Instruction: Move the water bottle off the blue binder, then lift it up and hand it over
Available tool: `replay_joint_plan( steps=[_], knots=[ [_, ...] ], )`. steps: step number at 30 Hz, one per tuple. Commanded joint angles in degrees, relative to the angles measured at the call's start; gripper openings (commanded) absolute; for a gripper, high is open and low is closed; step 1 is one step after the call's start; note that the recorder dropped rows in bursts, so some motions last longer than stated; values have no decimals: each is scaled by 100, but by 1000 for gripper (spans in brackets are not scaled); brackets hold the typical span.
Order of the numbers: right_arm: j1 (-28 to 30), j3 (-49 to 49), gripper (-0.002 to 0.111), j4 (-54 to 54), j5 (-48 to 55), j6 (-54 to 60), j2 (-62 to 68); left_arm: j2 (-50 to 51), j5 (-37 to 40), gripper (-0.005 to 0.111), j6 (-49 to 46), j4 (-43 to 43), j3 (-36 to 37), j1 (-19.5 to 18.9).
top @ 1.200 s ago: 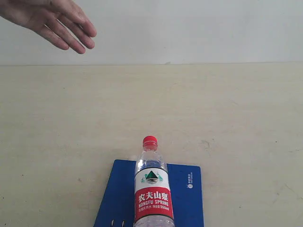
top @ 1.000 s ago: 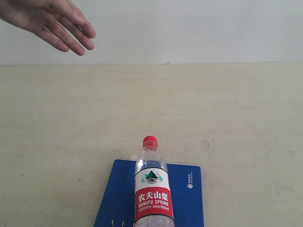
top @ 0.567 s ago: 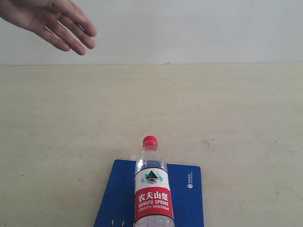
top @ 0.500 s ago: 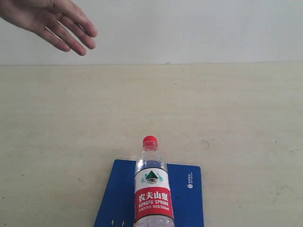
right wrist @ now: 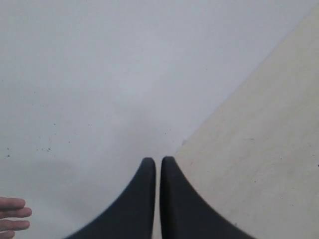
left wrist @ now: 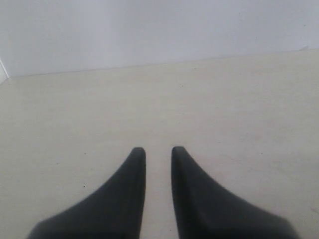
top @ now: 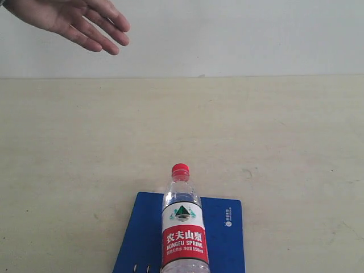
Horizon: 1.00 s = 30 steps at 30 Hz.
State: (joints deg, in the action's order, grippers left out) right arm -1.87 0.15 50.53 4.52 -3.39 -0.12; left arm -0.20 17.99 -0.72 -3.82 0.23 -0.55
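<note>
The water bottle [top: 182, 227], clear with a red cap and a red-and-white label, lies on its side on the blue binder [top: 224, 239] at the near edge of the exterior view. Neither gripper shows in that view. In the left wrist view my left gripper [left wrist: 158, 149] hangs over bare table, its black fingers a narrow gap apart with nothing between them. My right gripper [right wrist: 158, 159] is shut and empty, pointing toward the table's edge and the pale wall. Neither wrist view shows the bottle or the binder.
A person's open hand [top: 79, 20] reaches in at the upper left of the exterior view, above the far side of the beige table [top: 256, 125]. Its fingertips [right wrist: 12, 219] also show in the right wrist view. A pale wall [top: 239, 34] stands behind the table.
The person's hand has shifted a little to the right and upward. The bottle and the binder have not moved.
</note>
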Motion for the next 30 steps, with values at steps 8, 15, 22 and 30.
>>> replay_joint_plan(
  steps=[8, 15, 22, 30],
  knots=[
    [6, -1430, 0, -63, 969, 3003, 1385, 20, -39, 18, -18, -11, -23, 39],
    [6, -2397, 2, 623, 3309, 5585, 4918, 20, -39, 18, -18, -11, -23, 39],
    [6, -3550, 45, 2139, 4353, 8702, 7626, 20, -39, 18, -18, -11, -23, 39],
    [1, -4092, 46, 4010, 3643, 9571, 8658, 20, -39, 18, -18, -11, -23, 39]
  ],
)
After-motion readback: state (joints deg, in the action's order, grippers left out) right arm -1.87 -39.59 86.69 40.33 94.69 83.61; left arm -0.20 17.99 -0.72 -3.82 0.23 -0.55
